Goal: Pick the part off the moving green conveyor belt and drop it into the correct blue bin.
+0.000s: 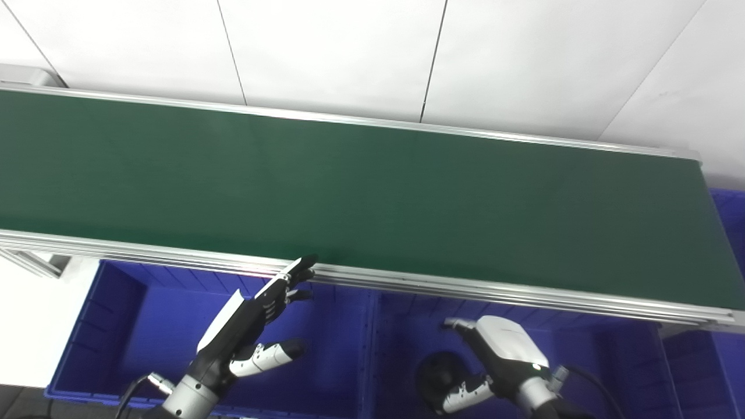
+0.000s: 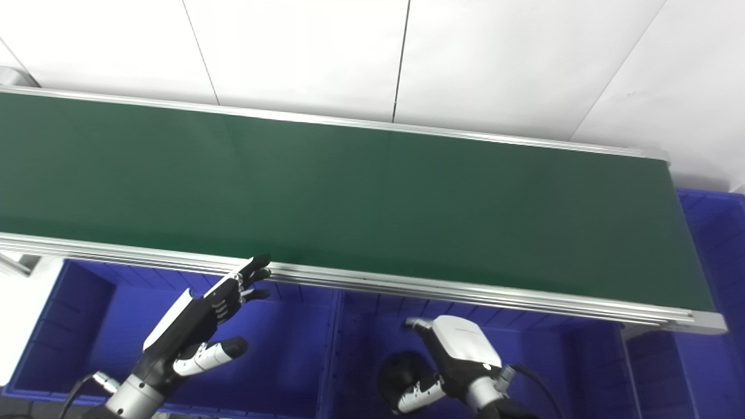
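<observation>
The green conveyor belt (image 1: pixel 361 198) is running bare across the view, edged with silver rails. Below its near rail, blue bins (image 1: pixel 145 326) are sitting side by side. A dark round part (image 1: pixel 435 375) is lying in the middle bin (image 1: pixel 611 355), just beside the right hand (image 1: pixel 495 361).

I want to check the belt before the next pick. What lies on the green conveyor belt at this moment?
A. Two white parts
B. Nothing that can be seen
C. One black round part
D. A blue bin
B: the green conveyor belt shows bare in both views; a black round part sits low in the blue bin, beside the right hand.
</observation>
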`<state>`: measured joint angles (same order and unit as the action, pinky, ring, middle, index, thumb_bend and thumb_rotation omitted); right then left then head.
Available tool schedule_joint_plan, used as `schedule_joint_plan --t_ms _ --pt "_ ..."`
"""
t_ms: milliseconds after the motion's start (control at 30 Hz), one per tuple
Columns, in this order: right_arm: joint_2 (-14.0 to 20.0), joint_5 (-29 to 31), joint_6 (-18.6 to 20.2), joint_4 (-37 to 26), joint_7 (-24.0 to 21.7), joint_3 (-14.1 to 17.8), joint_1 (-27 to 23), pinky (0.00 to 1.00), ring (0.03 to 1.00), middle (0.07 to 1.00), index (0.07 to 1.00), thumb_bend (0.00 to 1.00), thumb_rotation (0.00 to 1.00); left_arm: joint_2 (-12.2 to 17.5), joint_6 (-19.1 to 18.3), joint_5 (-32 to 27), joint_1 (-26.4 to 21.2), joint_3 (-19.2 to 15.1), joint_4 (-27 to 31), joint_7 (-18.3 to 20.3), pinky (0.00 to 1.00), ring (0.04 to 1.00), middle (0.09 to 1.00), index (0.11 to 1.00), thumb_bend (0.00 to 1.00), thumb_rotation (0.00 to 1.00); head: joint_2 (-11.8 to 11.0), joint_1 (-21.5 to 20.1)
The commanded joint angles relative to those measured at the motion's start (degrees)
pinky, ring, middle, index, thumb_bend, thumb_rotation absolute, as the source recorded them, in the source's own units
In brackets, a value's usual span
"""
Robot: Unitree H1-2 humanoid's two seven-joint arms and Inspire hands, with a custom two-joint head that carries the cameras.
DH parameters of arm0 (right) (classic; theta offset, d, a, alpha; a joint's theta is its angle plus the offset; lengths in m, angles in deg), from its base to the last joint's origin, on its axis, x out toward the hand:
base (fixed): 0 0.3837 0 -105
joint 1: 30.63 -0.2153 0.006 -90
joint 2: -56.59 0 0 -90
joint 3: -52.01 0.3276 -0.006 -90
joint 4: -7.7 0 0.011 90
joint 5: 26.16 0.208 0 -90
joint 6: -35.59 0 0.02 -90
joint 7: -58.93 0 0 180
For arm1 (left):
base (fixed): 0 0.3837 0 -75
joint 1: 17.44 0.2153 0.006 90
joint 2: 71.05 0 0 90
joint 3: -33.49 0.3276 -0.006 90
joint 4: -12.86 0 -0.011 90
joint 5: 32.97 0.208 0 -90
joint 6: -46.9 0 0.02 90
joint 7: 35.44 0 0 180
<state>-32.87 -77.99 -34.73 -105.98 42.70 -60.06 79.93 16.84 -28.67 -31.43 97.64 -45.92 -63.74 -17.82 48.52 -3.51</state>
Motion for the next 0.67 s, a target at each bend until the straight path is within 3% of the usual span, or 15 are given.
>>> schedule_joint_plan --t_ms 0,133,267,500,633 --pt "-0.93 1.55 -3.89 -3.13 4.15 0.53 1.92 0.94 1.0 1.0 0.903 0.79 0.35 -0.61 2.22 -0.17 0.86 -0.57 2.52 -1.57 0.87 0.942 0.974 0.933 0.67 0.72 0.0 -0.16" --pt "-1.16 2.63 -5.61 -5.86 6.17 1.04 5.04 0.98 1.0 1.0 0.953 0.83 0.33 -0.82 3.81 -0.69 1.56 -0.55 2.65 -1.95 0.86 0.936 0.97 0.934 0.62 0.71 -0.26 -0.81" --pt "-1.27 9.81 -9.45 -7.17 7.81 2.49 8.15 0.97 1.0 1.0 0.993 0.85 0.33 -0.84 2.58 -0.72 2.77 -0.3 3.58 -1.94 0.86 0.941 0.972 0.939 0.62 0.72 -0.84 -1.05" --pt "-3.48 22.34 -20.92 -2.68 14.02 3.62 11.74 0.87 0.967 1.0 0.984 0.85 0.35 -0.93 2.04 -1.11 2.39 0.21 1.5 -1.53 0.85 0.94 0.967 0.933 0.66 0.72 -2.18 -2.02" --pt "-5.0 24.78 -24.11 -0.9 15.92 3.82 12.93 0.87 0.958 0.99 0.987 0.85 0.43 -0.96 4.4 -2.36 0.78 0.54 -1.66 -0.9 0.86 0.943 0.971 0.932 0.65 0.7 -2.86 -3.3"
